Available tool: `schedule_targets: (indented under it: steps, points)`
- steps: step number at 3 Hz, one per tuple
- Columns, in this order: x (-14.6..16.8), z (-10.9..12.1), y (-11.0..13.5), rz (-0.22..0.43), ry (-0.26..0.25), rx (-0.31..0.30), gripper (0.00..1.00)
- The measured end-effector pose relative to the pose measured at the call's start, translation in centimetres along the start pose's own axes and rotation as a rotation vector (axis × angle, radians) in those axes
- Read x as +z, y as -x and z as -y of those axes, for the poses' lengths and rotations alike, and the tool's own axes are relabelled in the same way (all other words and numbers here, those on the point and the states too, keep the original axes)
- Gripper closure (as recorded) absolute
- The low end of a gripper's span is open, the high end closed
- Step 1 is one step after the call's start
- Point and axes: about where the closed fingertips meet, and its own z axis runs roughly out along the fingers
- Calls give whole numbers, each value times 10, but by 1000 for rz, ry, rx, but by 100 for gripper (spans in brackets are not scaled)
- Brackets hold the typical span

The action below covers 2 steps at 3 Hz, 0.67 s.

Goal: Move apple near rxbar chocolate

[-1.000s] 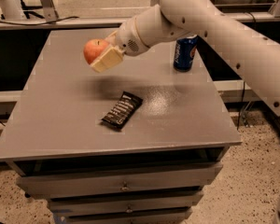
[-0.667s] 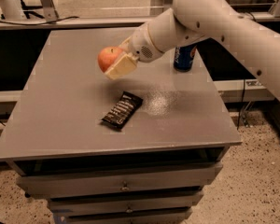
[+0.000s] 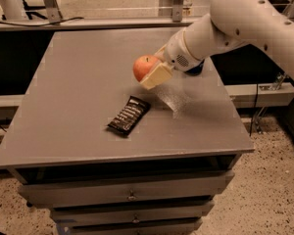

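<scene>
Overall: carry step judged to be in hand; the apple (image 3: 143, 66) is off the table (image 3: 73, 87) and not yet set down.
Gripper: the gripper (image 3: 151, 73) hangs over the middle-right of the table, at the end of the white arm (image 3: 245, 18) reaching in from the upper right. It is clamped on the apple. One cream pad (image 3: 157, 76) shows against the fruit's near lower side; the opposite one is hidden behind it.
Apple: red-orange, stem dimple facing up, held clear of the tabletop.
Reason for hold: judged that a side grip stops the round fruit from rolling. The raised carry lets it pass over the surface without dragging or striking the bar.
Rxbar chocolate: the rxbar chocolate (image 3: 129, 115) lies flat and diagonal toward the front centre of the table, in a black wrapper. Nothing touches it.
Apple relative to gripper: seated between the jaws, in contact, bulging up and to the left past the visible pad.
Apple relative to bar: above and just beyond the bar's far end, near but apart.
Next move calls for: lowering beside the bar, not onto it. Release only once the table bears the apple, since it may roll.
Other: a dark blue object (image 3: 196, 71) is mostly hidden behind the wrist.
</scene>
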Motion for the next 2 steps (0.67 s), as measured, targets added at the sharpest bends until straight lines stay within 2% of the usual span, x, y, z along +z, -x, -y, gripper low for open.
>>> schedule_targets:
  steps: [1,2]
  points:
    - [-7,1,-25,-33,-9,13,100]
    - [-14,-7,-45,-48,-1,26,100]
